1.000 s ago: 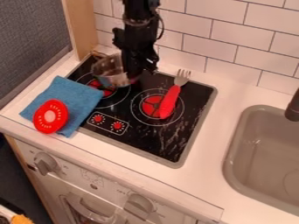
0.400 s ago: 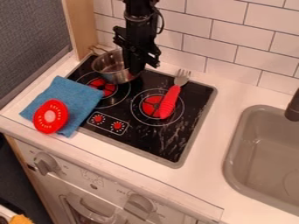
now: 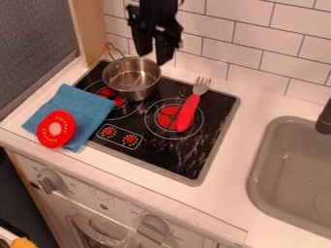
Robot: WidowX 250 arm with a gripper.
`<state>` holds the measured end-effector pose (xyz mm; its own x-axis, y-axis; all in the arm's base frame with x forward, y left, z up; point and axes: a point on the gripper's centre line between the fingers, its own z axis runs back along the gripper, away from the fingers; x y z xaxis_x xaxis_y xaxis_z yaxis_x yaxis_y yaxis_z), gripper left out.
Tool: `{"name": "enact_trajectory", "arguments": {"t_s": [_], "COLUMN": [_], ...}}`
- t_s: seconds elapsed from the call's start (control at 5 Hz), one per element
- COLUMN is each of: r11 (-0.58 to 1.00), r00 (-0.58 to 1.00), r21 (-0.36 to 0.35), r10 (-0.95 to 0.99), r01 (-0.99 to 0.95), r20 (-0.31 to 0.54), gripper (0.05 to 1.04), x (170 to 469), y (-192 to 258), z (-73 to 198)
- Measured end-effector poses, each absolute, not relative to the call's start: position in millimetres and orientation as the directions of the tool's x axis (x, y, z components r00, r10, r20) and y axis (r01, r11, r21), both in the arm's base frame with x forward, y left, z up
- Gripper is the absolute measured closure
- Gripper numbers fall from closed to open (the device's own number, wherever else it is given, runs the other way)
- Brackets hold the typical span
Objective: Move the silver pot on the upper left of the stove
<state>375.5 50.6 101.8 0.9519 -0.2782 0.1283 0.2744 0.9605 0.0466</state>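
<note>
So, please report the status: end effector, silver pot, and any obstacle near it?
End effector open, holding nothing. Silver pot upright, upper left of stove. Red-handled fork to its right, possible obstacle that way.

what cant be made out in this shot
All in the camera view:
Whatever lies under the blue cloth: hidden by the cloth.
The silver pot's underside: hidden by its own wall.
The arm above the gripper: cut off by the top edge.
The sink's far right and most of the faucet: cut off by the right edge.
The orange thing: cut off at the bottom.
</note>
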Motion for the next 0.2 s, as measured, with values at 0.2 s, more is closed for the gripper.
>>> {"name": "enact_trajectory", "arguments": {"t_s": [0.2], "r11": [0.961], "r00": [0.948], "r21": [0.019], "r10": [-0.277], "r01": [0.278], "r20": [0.155], "gripper": [0.083], "x": [363.4], "y": [60.8], "z": [121.7]}}
